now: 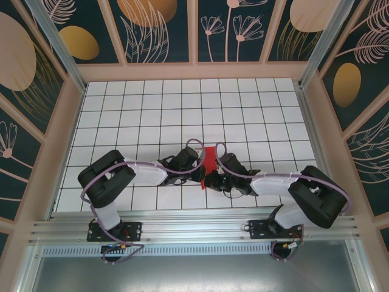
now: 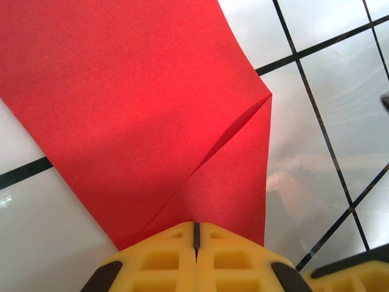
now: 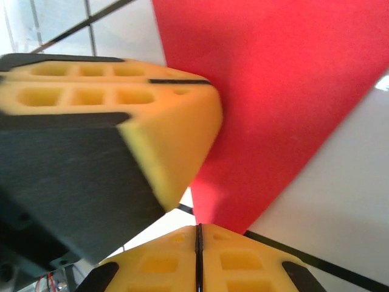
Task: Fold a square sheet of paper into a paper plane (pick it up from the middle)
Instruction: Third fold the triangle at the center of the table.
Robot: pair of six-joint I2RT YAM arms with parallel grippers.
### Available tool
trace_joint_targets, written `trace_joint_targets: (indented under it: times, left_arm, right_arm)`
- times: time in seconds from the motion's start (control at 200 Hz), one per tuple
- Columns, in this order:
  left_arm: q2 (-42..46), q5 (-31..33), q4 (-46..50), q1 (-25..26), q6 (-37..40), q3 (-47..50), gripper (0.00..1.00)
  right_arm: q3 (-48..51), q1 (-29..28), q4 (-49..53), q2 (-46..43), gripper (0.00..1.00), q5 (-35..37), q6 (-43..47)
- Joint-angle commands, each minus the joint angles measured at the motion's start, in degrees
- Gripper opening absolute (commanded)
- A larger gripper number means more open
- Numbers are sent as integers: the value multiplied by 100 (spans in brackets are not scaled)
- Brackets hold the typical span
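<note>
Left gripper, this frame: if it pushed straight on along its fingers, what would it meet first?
The red sheet of paper itself: the left gripper is shut on it, and the sheet fans out directly ahead. Past it lies the tiled table, though how steeply the fingers point down is unclear.

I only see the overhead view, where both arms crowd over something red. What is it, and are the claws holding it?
Observer: It is red paper. The left wrist view shows the left claw shut on its edge.
Operator: And the right one?
Observer: The right claw is slightly open by the paper's pointed tip, not holding it.
Operator: Is the paper flat?
Observer: No, one layer is folded over along a diagonal crease.
</note>
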State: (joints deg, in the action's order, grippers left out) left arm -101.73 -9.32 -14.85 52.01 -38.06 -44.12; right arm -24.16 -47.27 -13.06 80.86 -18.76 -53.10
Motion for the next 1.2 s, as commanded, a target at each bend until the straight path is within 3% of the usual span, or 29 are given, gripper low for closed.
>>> trace_joint_targets:
  times: [0.0, 0.33, 0.691, 0.911, 1.001, 1.191]
  left_arm:
    - [-57, -127, -119, -52, -96, 88, 0]
    - [-84, -122, -82, -52, -81, 71, 0]
    - [-75, -79, 9, -50, -48, 44, 0]
    - [80, -52, 107, -50, 39, 17, 0]
    - [246, -17, 122, -52, 95, 27, 0]
    - [610, -38, 153, -50, 219, 37, 0]
  right_arm:
    - [-50, -46, 163, 145, 10, 259, 13]
    - [-67, -237, 158, -148, 11, 356, -51]
    - [43, -415, -128, 405, 11, 247, -200]
    - [-117, -374, 472, -268, 12, 600, -16]
    - [-179, -127, 832, -667, 14, 789, 165]
    - [-62, 1231, 944, -1203, 22, 295, 706]
